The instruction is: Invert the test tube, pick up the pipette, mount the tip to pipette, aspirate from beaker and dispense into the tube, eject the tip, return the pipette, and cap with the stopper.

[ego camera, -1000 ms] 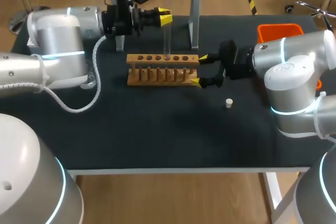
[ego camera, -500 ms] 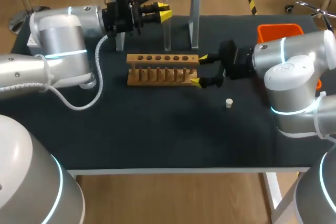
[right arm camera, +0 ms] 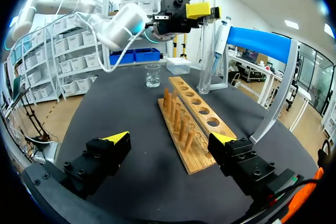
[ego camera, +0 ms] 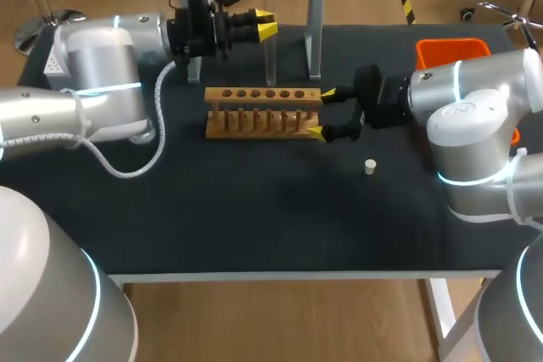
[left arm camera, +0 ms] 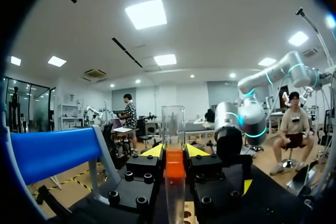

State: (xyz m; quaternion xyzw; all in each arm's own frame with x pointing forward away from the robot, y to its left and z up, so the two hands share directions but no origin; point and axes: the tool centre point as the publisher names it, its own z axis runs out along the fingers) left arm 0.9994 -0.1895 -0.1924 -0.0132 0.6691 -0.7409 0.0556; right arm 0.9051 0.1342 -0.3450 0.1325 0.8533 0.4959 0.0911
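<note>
Right gripper (ego camera: 322, 112) is spread wide with the end of the wooden rack (ego camera: 263, 112) between its tips, probably placed there to steady it. Left gripper (ego camera: 265, 24) is held level at the upper test tube (ego camera: 270, 65); its jaws grip the tube. Matte black table (ego camera: 254, 209) is noted. Rack is made of pale peg-and-hole timber. Tube is clear smooth glass, held upright in the left gripper, so inversion looks done. Small white stopper (ego camera: 370, 166) is seen lying near the right gripper, judged reserved for capping last.

Cropped base of test tube (left arm camera: 173, 124)
</note>
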